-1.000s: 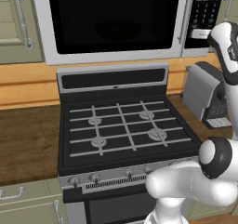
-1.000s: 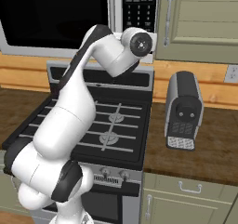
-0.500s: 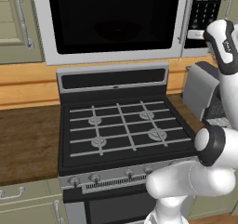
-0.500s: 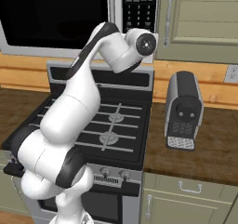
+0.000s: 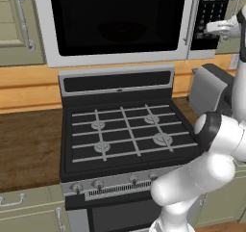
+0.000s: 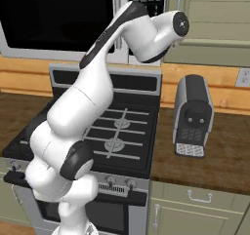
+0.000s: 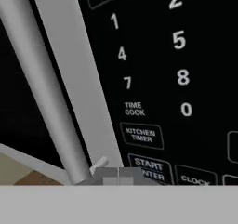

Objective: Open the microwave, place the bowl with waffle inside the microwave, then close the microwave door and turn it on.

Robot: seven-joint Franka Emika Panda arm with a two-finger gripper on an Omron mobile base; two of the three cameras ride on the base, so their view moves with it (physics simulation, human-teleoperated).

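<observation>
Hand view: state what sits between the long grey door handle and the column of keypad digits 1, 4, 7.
A plain strip of the microwave door's light grey frame runs between the handle and the black keypad, seen in the hand view.

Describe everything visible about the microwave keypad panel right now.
The keypad panel is a flat glossy black strip on the microwave's right side, beside the door's long grey handle. White digits run in columns above buttons marked TIME COOK, KITCHEN TIMER, START/ENTER and CLOCK. The shut gripper sits right at the START button; actual contact can't be confirmed.
</observation>
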